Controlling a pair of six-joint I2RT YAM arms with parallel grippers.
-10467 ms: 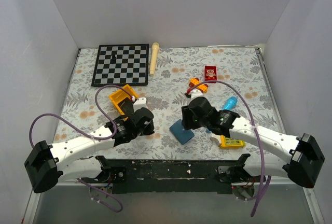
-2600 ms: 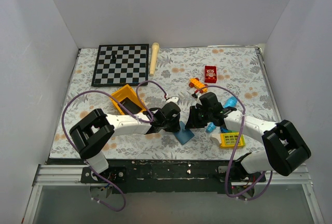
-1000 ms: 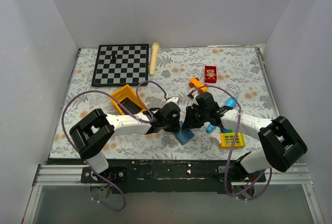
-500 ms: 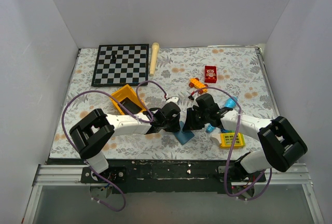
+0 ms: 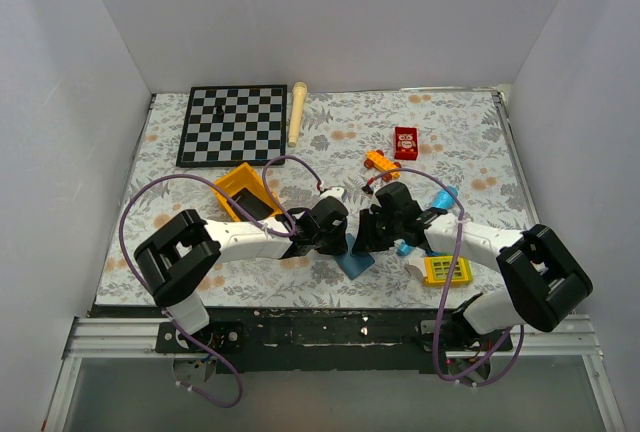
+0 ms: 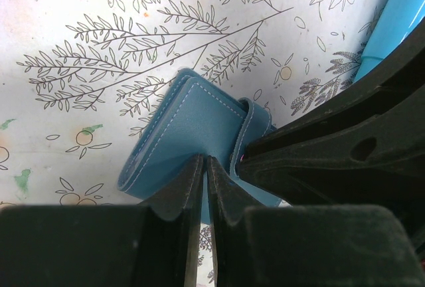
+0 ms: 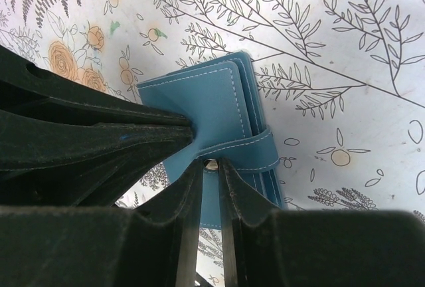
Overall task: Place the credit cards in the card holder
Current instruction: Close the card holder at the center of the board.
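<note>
The slate-blue card holder [image 5: 352,255] lies folded on the floral cloth between both arms. In the left wrist view the card holder [image 6: 192,124] has its snap tab [image 6: 255,122] wrapped over one edge. My left gripper [image 6: 205,161] is shut on a thin blue edge of the holder. My right gripper [image 7: 211,165] is shut on the tab flap right at the metal snap [image 7: 211,164], with the card holder [image 7: 216,97] just beyond. A flat black shape like a card [image 5: 257,209] lies at the yellow tray. No second card shows.
A yellow tray [image 5: 240,185] sits left of the holder. A chessboard [image 5: 232,124] and a wooden pin [image 5: 297,112] lie at the back. A red box [image 5: 405,142], an orange toy [image 5: 378,161], a bright blue tube [image 5: 441,198] and a yellow grid piece [image 5: 447,270] lie to the right.
The left gripper has come across and the right one down to meet at the card holder. Over the last second the right gripper has kept almost still on it. The left arm has stayed put in that second.
</note>
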